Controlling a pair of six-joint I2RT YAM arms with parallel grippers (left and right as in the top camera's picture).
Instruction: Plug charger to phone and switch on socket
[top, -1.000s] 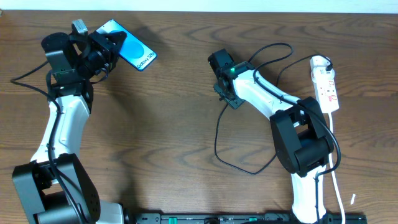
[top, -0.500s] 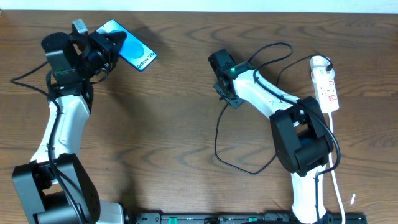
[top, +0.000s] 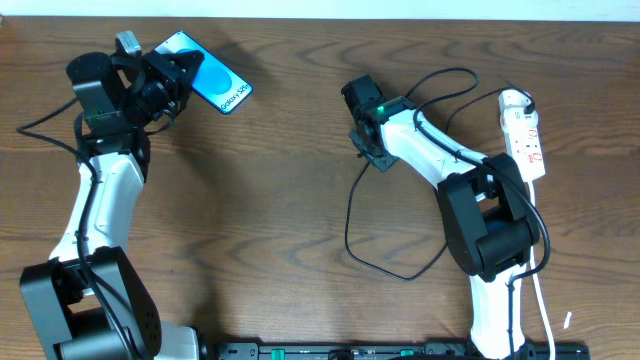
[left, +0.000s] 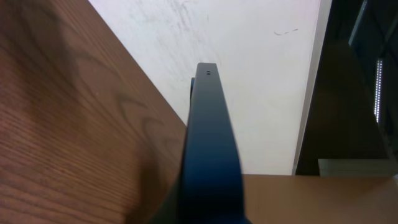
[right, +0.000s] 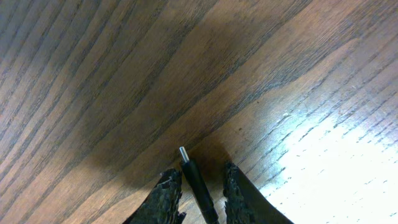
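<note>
The step in hand is judged to be the taking-up of the charger (right: 200, 186) near the table's (top: 280, 220) middle. Its plug tip (right: 183, 151) is seen between the narrowly parted jaws of the right gripper (right: 200, 175), though whether it is pinched cannot be told. The tip is pointed out past the fingertips, its long axis aslant to them. The phone (top: 212, 82) is clamped by the closed left gripper (top: 172, 78) at the far left, its long axis running from upper left to lower right and its free end turned toward the centre. Next, the tip must be lined up with that end. The socket (top: 527, 140) lies at the far right, well apart.
</note>
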